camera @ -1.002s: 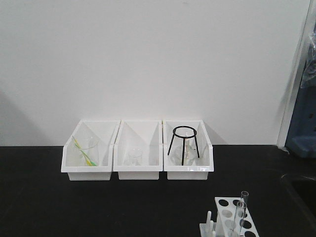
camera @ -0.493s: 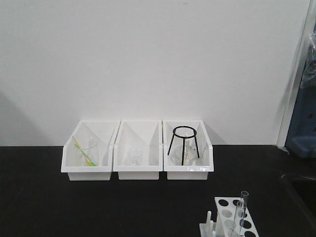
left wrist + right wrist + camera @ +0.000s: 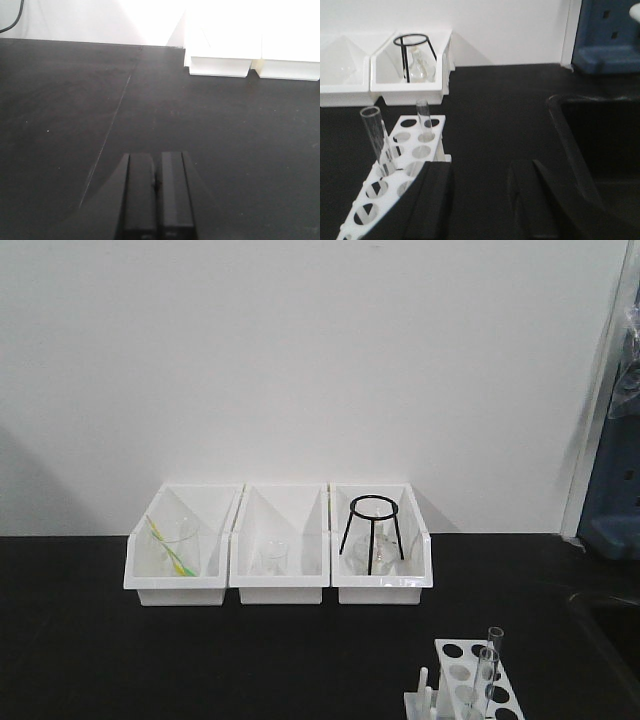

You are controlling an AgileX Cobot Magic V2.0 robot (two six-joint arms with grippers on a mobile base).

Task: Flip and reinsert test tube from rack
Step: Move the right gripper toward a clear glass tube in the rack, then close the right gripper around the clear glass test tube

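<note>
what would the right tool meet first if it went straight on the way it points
Probably nothing close: ahead of the open right tool lies only bare black tabletop up to the white wall. The white plastic test-tube rack stands left of that line, though depth is unclear.

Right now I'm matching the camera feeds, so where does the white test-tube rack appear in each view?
Exterior front-facing: rack at the bottom right, cut by the lower edge.
Left wrist: not in it; only table and bins.
Right wrist: rack at lower left.
Shared landmark: the black ring stand, behind the rack in both views that show it.
</note>
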